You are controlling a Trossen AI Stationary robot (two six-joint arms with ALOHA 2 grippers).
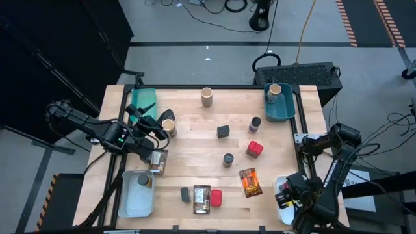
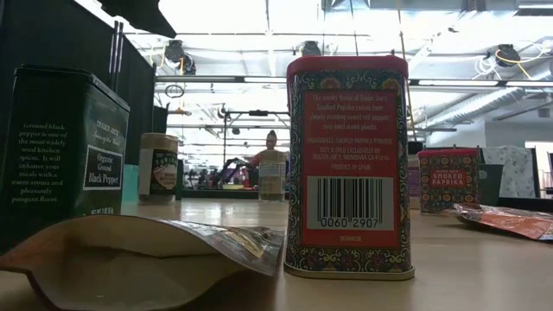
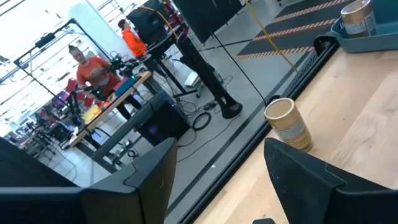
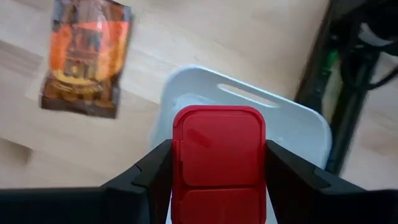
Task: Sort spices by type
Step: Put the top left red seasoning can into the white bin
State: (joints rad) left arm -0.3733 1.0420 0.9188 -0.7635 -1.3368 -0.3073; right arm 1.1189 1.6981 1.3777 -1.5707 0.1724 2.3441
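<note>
The right hand [image 4: 217, 171] is clamped on a red tin [image 4: 219, 155] and hangs over the white bin [image 4: 292, 124] at the bench's [image 1: 195, 130] five o'clock corner. My guess is a drop is in hand: next, lower the tin and let go. An orange packet [image 4: 84, 59] lies just beside the bin. At nine o'clock the left hand [image 3: 217, 186] waits, fingers apart and empty, near a tan cylinder [image 3: 287, 124].

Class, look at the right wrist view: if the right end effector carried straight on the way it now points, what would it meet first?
Most likely the white bin: the right end effector, shut on a red tin, points down at it. The printed packet lies off to one side. Depth is hard to judge.
</note>
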